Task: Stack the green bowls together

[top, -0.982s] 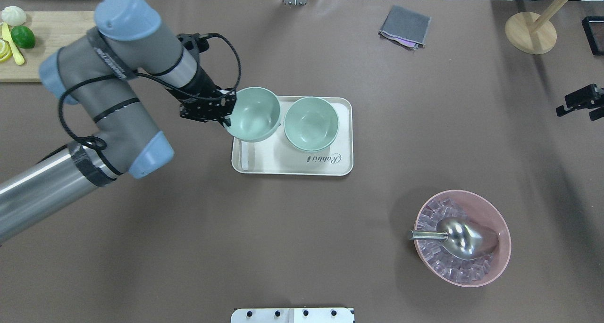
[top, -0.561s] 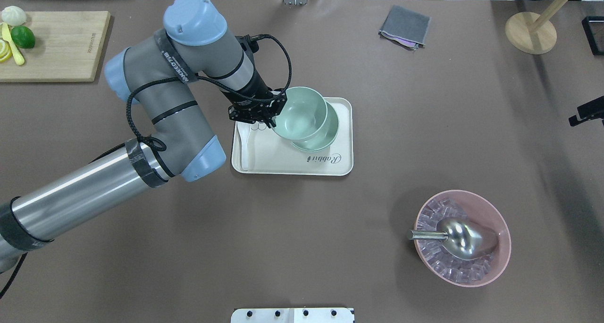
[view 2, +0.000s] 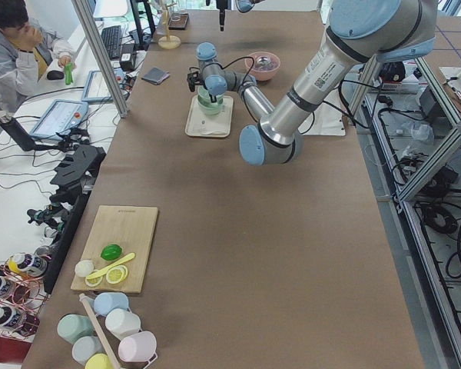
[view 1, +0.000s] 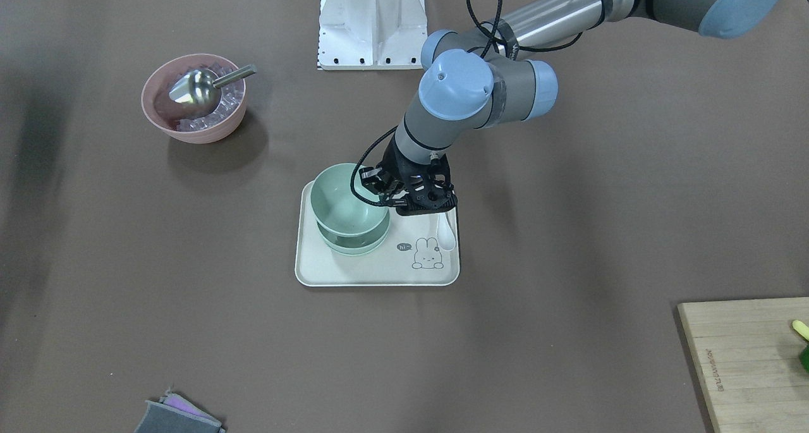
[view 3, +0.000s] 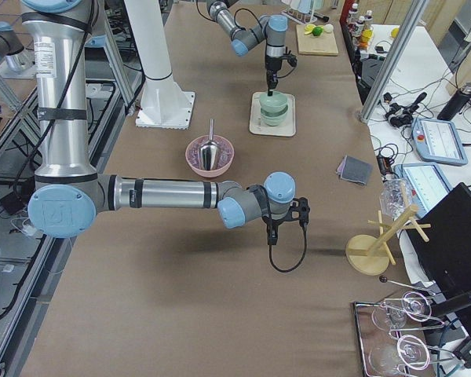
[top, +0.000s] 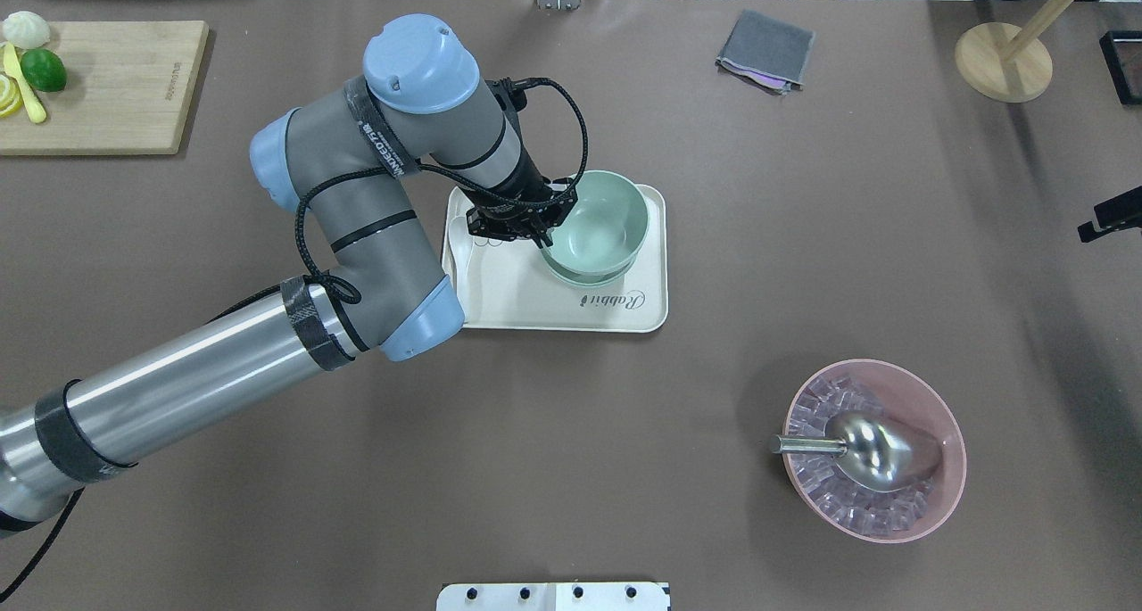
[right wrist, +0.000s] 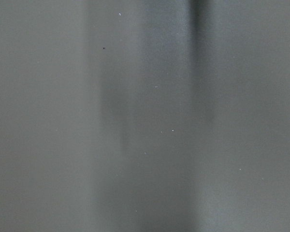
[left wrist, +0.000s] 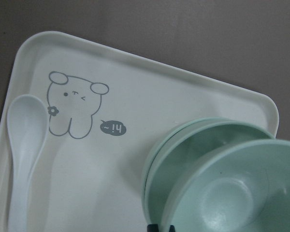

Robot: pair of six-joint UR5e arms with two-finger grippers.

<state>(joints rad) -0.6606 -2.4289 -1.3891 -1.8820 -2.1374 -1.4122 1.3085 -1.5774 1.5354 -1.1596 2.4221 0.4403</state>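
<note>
My left gripper (top: 546, 235) is shut on the left rim of a pale green bowl (top: 596, 226) and holds it slightly tilted, right over the green bowl stack (top: 589, 277) on the cream tray (top: 553, 324). In the left wrist view the held bowl (left wrist: 241, 193) overlaps a lower stack (left wrist: 157, 164) that shows two nested rims. I cannot tell whether the held bowl touches it. In the front view the held bowl (view 1: 344, 196) sits in the top of the lower one (view 1: 354, 244). My right gripper (top: 1109, 216) shows only partly at the right edge, and I cannot tell whether it is open or shut.
A white spoon (view 1: 447, 234) lies on the tray's left part. A pink bowl (top: 955, 433) with ice and a metal scoop (top: 879, 450) stands at the near right. A cutting board (top: 107, 85), a grey cloth (top: 765, 49) and a wooden stand (top: 1004, 62) lie along the far side.
My left arm has carried the green bowl to the right, from the tray's left side to over the other bowl. My right gripper has drawn back toward the right edge.
</note>
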